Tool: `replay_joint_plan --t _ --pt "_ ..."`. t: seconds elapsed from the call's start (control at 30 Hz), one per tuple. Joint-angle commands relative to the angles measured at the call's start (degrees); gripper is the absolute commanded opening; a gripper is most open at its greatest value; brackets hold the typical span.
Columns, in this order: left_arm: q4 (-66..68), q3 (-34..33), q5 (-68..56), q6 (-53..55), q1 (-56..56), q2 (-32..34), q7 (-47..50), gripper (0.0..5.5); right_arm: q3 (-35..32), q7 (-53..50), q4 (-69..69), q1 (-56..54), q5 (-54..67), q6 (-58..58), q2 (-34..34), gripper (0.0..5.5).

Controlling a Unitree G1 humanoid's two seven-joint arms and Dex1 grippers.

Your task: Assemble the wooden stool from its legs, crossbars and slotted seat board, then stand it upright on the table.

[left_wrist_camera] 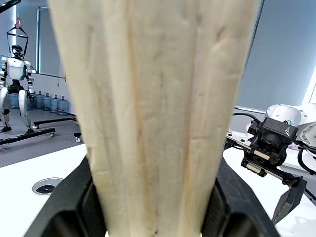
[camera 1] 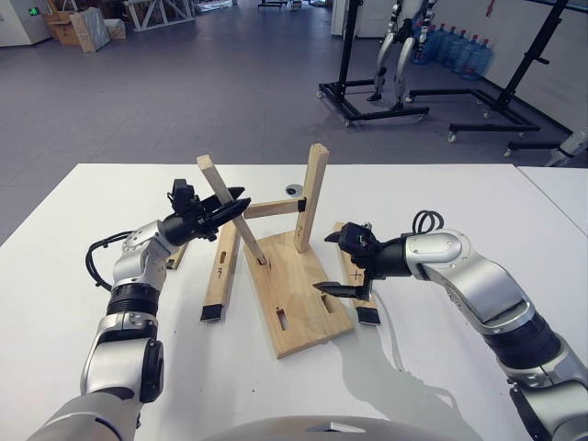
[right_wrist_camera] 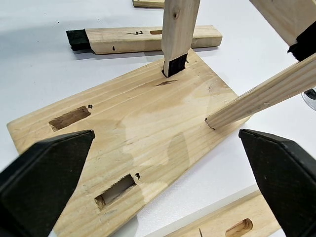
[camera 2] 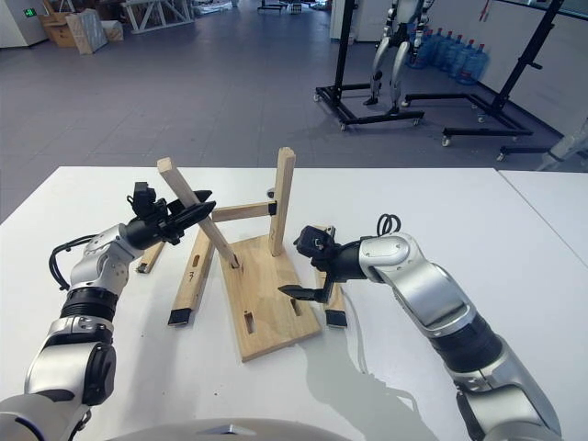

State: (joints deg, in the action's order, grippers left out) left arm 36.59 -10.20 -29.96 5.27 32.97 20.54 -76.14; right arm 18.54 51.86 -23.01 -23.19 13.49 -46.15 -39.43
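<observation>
Two slots of the seat board (camera 1: 303,317), flat on the table (camera 1: 110,193), hold a tilted leg (camera 1: 209,175) and an upright leg (camera 1: 312,197). The left gripper (camera 1: 228,207) clamps the tilted leg; the right gripper (camera 1: 322,264) hangs spread over the board.

White counter (camera 1: 101,197) up front, a round grommet (camera 1: 293,190) set in it; a second white table (camera 1: 562,188) just off right; grey tiled floor (camera 1: 184,92) runs back to black wheeled frames (camera 1: 348,64), blue water bottles (camera 1: 457,48) and wooden crates (camera 1: 87,28) far left.

Pale wood seat board (camera 1: 308,317), black-tipped legs (camera 1: 221,266), white table (camera 1: 92,202)
</observation>
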Motion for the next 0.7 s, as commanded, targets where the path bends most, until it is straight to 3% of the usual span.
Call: replay_joint_plan --t 0.03,0.7 --pt "0.00 1.01 1.50 0.36 0.66 1.08 -0.28 2.02 0.11 -0.45 -0.45 -0.20 0.28 -0.49 0.04 5.40" --pt "-0.33 4.86 3.93 0.36 -0.35 2.41 -2.32 2.02 0.39 -0.76 -0.82 -0.09 0.23 -0.28 0.14 5.40"
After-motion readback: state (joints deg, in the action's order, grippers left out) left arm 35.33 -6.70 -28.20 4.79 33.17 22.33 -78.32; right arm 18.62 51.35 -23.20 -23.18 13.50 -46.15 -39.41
